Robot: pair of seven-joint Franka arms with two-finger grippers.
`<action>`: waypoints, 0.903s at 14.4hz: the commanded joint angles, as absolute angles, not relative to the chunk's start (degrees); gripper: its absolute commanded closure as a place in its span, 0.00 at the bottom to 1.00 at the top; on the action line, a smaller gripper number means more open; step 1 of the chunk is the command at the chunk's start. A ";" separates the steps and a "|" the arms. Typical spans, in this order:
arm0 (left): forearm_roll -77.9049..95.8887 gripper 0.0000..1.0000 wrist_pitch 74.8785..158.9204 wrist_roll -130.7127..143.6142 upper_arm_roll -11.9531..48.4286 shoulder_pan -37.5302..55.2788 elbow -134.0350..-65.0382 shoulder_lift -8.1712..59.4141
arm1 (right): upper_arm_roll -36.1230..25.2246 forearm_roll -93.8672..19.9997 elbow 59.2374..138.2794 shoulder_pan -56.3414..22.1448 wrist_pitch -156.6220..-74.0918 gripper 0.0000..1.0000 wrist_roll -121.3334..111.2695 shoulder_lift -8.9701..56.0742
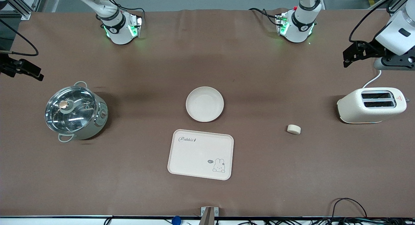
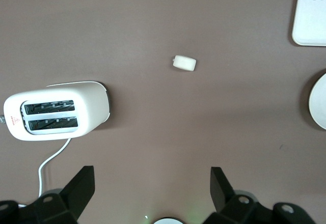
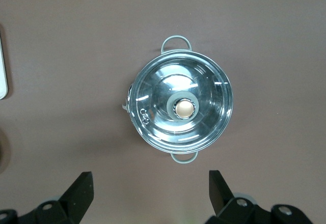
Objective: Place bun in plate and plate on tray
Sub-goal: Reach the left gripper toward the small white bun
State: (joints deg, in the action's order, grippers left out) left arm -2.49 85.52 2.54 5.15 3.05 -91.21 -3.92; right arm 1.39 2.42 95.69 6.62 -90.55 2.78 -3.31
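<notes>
The bun (image 1: 293, 129) lies on the brown table, nearer the front camera than the toaster and toward the left arm's end; it also shows in the left wrist view (image 2: 184, 62). The round plate (image 1: 204, 104) sits empty mid-table, with the Rabbit tray (image 1: 201, 154) just nearer the front camera, apart from it. The left wrist view shows the plate's rim (image 2: 318, 102) and a corner of the tray (image 2: 310, 15). My left gripper (image 1: 351, 54) (image 2: 153, 175) is open and empty, high above the toaster's end. My right gripper (image 1: 24, 71) (image 3: 151, 179) is open and empty, high near the pot.
A white two-slot toaster (image 1: 371, 105) (image 2: 56, 111) with a cord stands at the left arm's end. A steel pot with a glass lid (image 1: 76, 111) (image 3: 182, 107) stands at the right arm's end. Cables lie along the table's front edge.
</notes>
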 commanded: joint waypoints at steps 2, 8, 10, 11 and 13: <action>-2.81 0.00 84.38 2.46 5.54 3.34 -89.39 -2.90 | 2.02 2.99 96.77 6.86 -92.28 0.00 3.60 -4.13; -3.52 0.00 91.29 4.65 5.54 3.69 -87.97 6.49 | 2.20 2.38 97.21 6.77 -91.93 0.00 3.69 -4.22; -3.52 0.00 95.08 9.90 5.71 3.43 -89.38 10.35 | 2.28 2.20 97.82 6.42 -92.37 0.00 3.60 -4.22; -3.52 0.00 97.53 13.50 5.71 3.60 -90.60 11.94 | 2.29 2.20 98.17 5.72 -93.07 0.00 3.60 -4.13; -3.60 0.00 104.11 25.42 5.71 4.30 -94.29 14.49 | 2.29 2.11 98.35 4.75 -93.60 0.00 3.69 -4.13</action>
State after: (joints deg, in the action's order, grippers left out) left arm -2.49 99.42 16.02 5.44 3.57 -91.57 12.60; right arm 2.08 2.34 96.89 5.77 -92.49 2.79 -3.30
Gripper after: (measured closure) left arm 0.000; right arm 0.000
